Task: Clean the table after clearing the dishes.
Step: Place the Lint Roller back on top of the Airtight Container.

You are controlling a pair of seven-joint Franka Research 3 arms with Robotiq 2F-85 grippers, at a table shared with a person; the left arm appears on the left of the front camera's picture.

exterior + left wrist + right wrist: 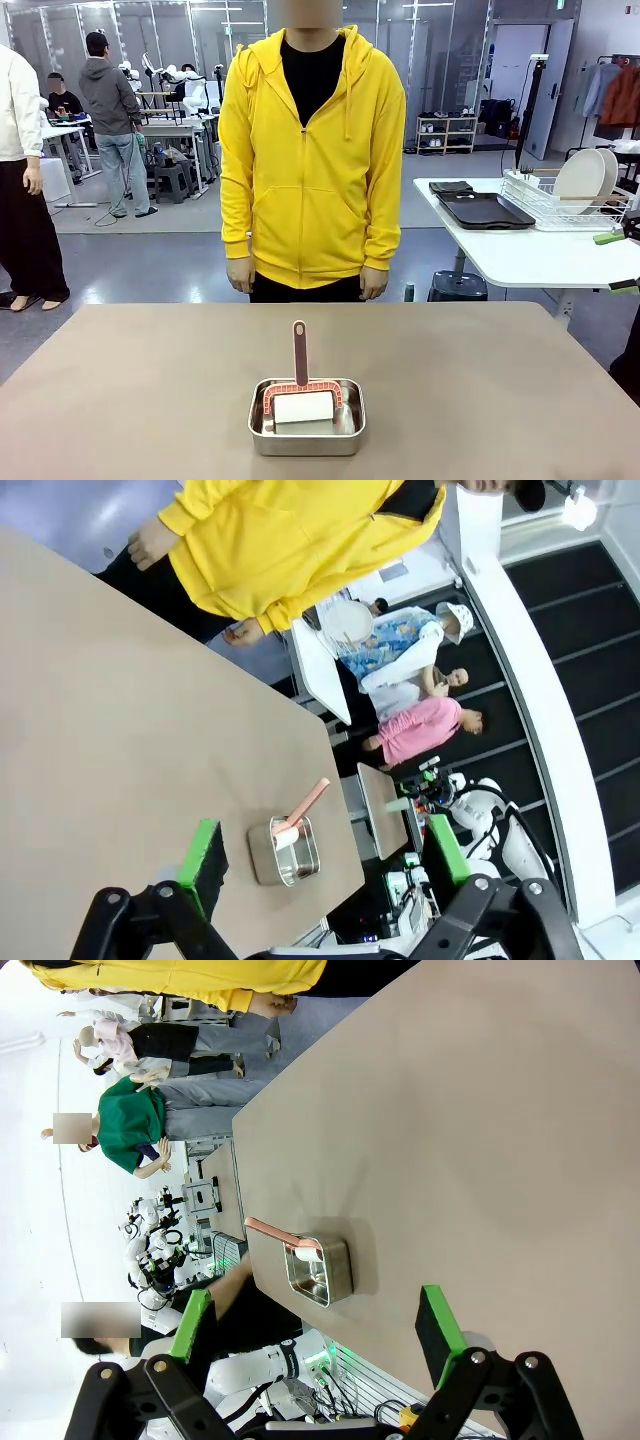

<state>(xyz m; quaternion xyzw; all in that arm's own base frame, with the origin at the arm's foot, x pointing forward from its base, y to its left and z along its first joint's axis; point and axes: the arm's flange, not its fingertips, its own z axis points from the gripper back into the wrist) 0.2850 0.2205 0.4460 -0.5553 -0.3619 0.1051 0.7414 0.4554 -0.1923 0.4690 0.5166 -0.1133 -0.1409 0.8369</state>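
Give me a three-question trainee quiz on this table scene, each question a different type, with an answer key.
1. True or false: the lint roller lies in the steel tin with its handle pointing toward the person.
2. Multiple choice: where are the white plates? A) on the grey-brown table; B) in the dish rack on the white side table; C) in the person's hands.
3. Fill in: the left gripper and the right gripper both have their jaws ____.

Key: 1 true; 2 B; 3 open.
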